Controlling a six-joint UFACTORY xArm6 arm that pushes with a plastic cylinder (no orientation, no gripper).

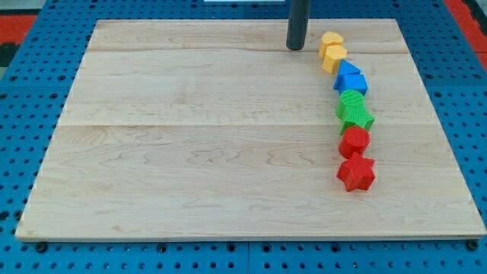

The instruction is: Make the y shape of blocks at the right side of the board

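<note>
Several blocks form a near-vertical line at the view's right side of the wooden board (190, 152). From top to bottom: a yellow block (331, 39), a second yellow block (333, 57), a blue block (347, 71), a second blue block (354, 84), a green round block (351, 100), a green star (357, 118), a red round block (354, 141) and a red star (356, 173). Neighbours touch or nearly touch. My tip (295, 47) rests on the board near the top edge, just left of the two yellow blocks, with a small gap.
The board lies on a blue perforated table (23, 114). Red surface shows at the top corners (15, 19).
</note>
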